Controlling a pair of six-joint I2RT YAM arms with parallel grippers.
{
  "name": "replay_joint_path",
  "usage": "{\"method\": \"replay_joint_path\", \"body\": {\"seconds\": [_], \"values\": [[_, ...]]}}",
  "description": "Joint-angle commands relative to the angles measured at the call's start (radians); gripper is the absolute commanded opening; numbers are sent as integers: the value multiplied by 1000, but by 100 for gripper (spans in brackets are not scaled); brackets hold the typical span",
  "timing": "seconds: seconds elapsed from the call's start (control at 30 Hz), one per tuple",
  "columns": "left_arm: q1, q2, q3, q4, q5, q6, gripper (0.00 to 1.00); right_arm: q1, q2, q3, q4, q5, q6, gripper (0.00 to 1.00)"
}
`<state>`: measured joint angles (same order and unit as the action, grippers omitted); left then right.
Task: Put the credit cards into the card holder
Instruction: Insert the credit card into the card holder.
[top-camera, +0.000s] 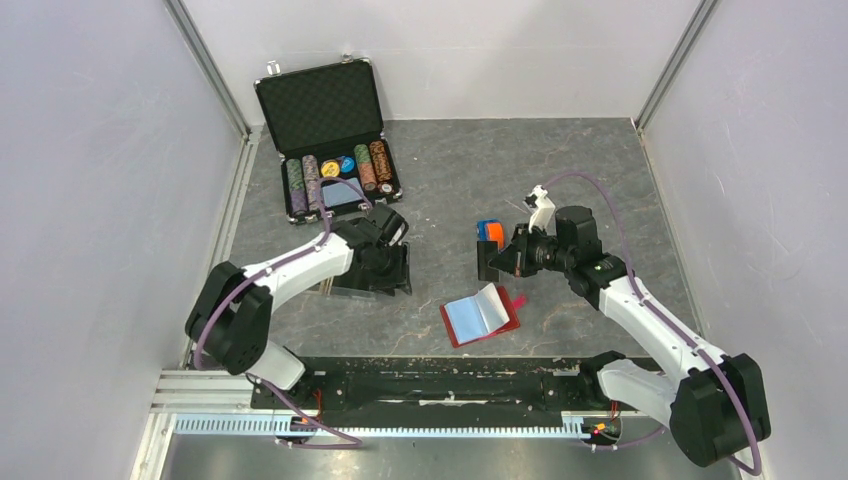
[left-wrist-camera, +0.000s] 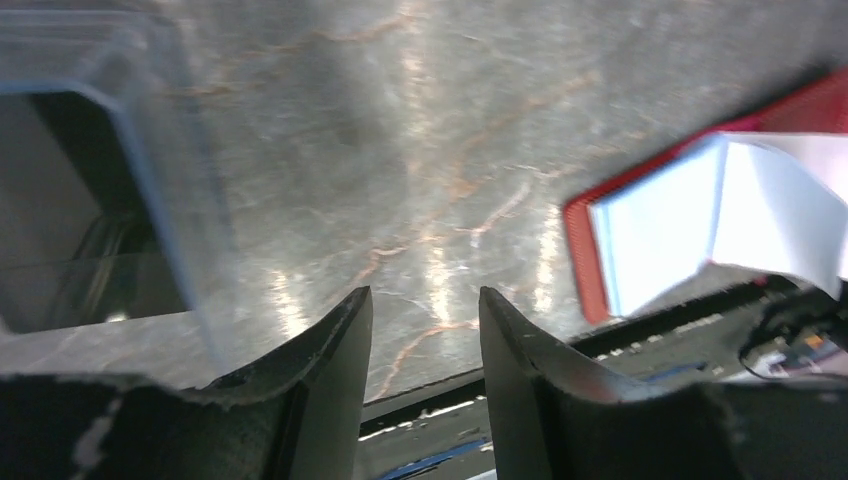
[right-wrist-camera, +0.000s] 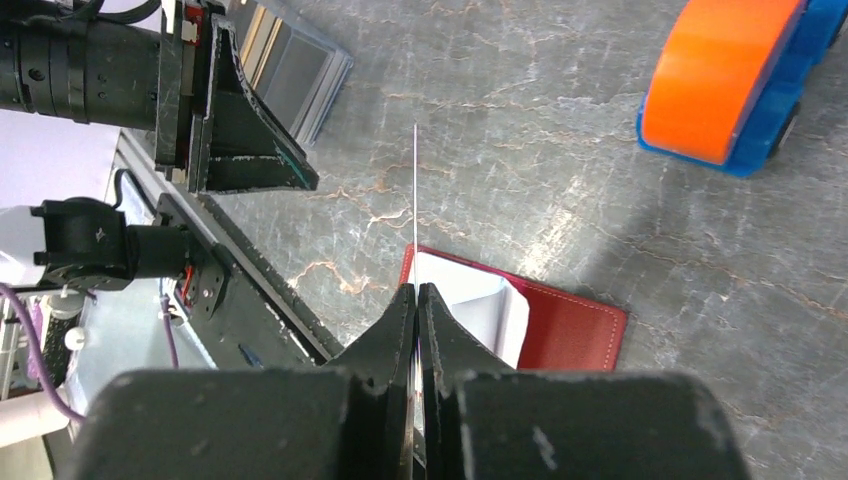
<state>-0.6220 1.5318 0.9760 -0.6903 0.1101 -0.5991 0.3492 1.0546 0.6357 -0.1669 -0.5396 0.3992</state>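
My right gripper (right-wrist-camera: 416, 287) is shut on a thin card (right-wrist-camera: 415, 200), seen edge-on as a fine pale line rising from the fingertips, but its face shows black in the top view. In the top view this gripper (top-camera: 497, 258) hangs above the table, right of centre. The clear box of cards sits at the left, and it shows in the right wrist view (right-wrist-camera: 295, 70) and at the left edge of the left wrist view (left-wrist-camera: 110, 200). My left gripper (top-camera: 388, 268) is open and empty beside the box, with only bare table between its fingertips (left-wrist-camera: 425, 292).
A red card holder lies open with pale blue and white inserts near the front centre, also in the left wrist view (left-wrist-camera: 700, 200) and the right wrist view (right-wrist-camera: 570, 325). An orange and blue roll (top-camera: 489, 232) sits behind my right gripper. The black chip briefcase (top-camera: 330, 150) stands open at the back left.
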Motion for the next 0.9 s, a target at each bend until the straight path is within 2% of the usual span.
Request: {"method": "replay_joint_path", "body": {"seconds": [0.0,0.13,0.3,0.37,0.6,0.87], "values": [[-41,-96,-78,191,206,-73,51,15,-4,40,21,-83,-29,0],[-91,-141,-206,404,272,-236,54,111,4,41,-23,-37,-30,0],[-144,-155,-411,769,299,-503,55,259,57,71,-165,148,-53,0],[-173,-138,-445,845,275,-553,56,273,72,63,-215,220,-60,0],[-269,-21,-385,825,197,-564,56,272,82,34,-315,385,-102,0],[-293,28,-331,669,91,-507,50,265,87,-66,-210,311,-94,0]]}}
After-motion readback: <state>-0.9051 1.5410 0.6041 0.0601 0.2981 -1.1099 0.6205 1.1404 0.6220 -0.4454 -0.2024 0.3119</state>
